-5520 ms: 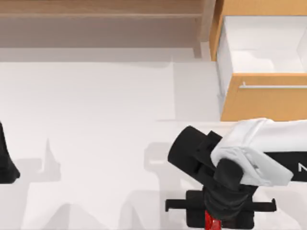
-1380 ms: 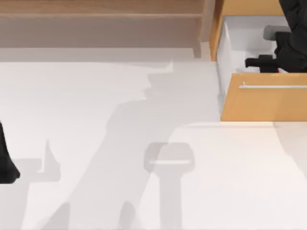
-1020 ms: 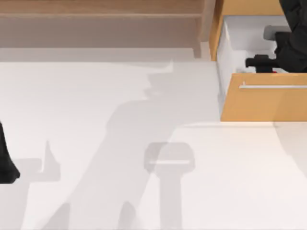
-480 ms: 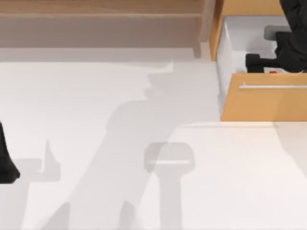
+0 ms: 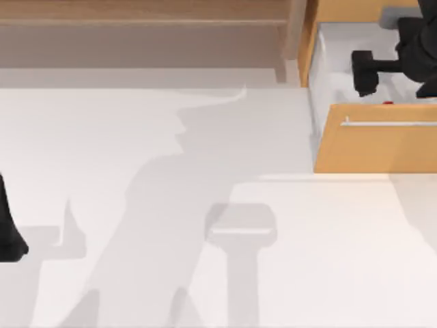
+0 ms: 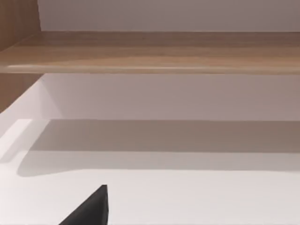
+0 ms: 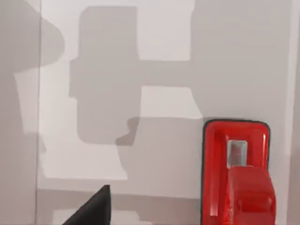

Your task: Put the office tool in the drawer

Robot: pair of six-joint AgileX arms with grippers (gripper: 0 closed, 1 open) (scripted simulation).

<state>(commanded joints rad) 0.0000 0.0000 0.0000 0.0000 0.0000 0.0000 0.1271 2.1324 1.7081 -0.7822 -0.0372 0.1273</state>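
Observation:
The drawer (image 5: 372,147) stands pulled out at the table's back right, with its silver bar handle (image 5: 389,124) and white inner walls (image 5: 321,75). The red office tool (image 7: 236,173) lies flat on the drawer's white floor. In the top view a sliver of the office tool (image 5: 388,103) peeks over the drawer front. My right gripper (image 5: 403,68) hovers open above the drawer's inside, apart from the tool. One of its dark fingertips (image 7: 96,208) shows in the right wrist view. My left arm (image 5: 8,229) sits parked at the table's left edge, its gripper open, one fingertip (image 6: 93,206) in view.
A long, duller brown wooden shelf (image 5: 143,27) runs along the back of the table, left of the drawer. The same shelf (image 6: 154,51) fills the far side of the left wrist view. White tabletop (image 5: 205,205) spreads in front of both.
My right gripper carried the red tool from the table's front into the drawer, let it go, and in the last half second lifted away. The left arm has not moved.

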